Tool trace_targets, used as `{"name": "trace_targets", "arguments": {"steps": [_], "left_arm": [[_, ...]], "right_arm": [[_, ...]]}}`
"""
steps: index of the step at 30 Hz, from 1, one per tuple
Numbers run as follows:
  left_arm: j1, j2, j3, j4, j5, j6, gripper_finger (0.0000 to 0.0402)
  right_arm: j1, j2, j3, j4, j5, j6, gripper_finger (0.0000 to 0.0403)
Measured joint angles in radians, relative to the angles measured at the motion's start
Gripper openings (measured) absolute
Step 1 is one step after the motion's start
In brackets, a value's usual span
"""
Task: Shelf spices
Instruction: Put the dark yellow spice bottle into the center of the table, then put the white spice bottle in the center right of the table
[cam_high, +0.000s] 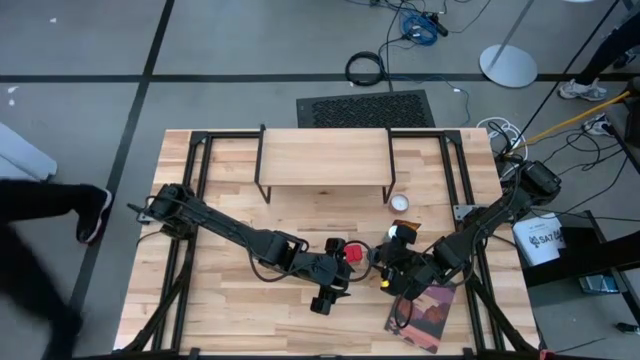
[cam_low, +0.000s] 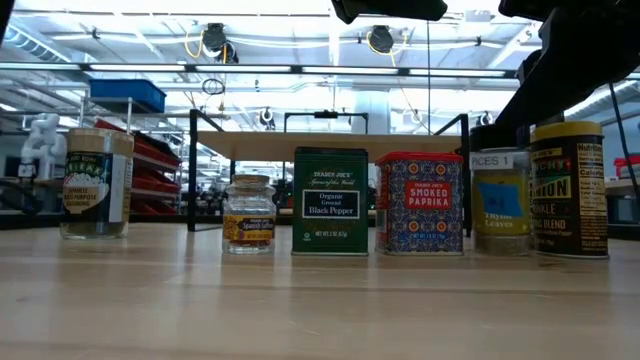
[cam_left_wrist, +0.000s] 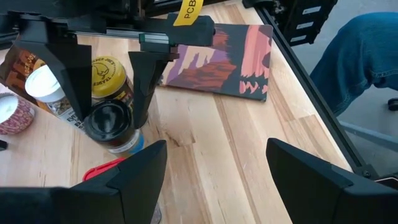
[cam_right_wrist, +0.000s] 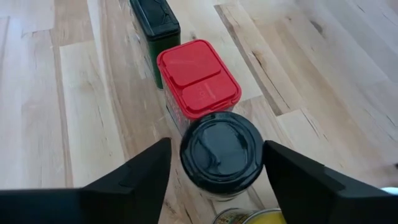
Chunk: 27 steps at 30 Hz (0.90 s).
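The right pincer (cam_right_wrist: 214, 180) stands spread around the black-lidded jar (cam_right_wrist: 222, 152), not yet pinching. Beyond it stand the red-topped tin (cam_right_wrist: 198, 78) and dark tin (cam_right_wrist: 152, 14). The left pincer (cam_left_wrist: 214, 168), spread, waits nearby. The shelf (cam_high: 325, 158) stands empty, farther off.

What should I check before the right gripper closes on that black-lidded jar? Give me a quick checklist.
1. Right gripper fingers astride the black-lidded jar: ok, one finger each side.
2. Jaws open: ok, gaps show beside the lid.
3. Neighbours clear: not ok, the red-lidded paprika tin stands tight against the jar.
4. Jar upright: ok.
5. Shelf top free: ok, bare plank.
6. Left gripper out of the way: cannot tell; it hovers open, close beside the cluster.
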Motion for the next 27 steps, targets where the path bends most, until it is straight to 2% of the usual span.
{"name": "trace_targets", "arguments": {"steps": [6, 21, 27], "left_arm": [[0.0, 0.0, 0.0, 0.0, 0.0, 0.0, 0.0283], [0.0, 0.0, 0.0, 0.001, -0.001, 0.006, 0.0283], [0.004, -0.015, 0.0, -0.019, -0.047, 0.006, 0.0283]], "right_arm": [[0.0, 0.0, 0.0, -0.004, 0.005, 0.0, 0.0266], [-0.002, -0.034, 0.0, 0.003, 0.076, -0.03, 0.0268], [-0.002, -0.099, 0.0, 0.002, 0.077, -0.031, 0.0268]]}}
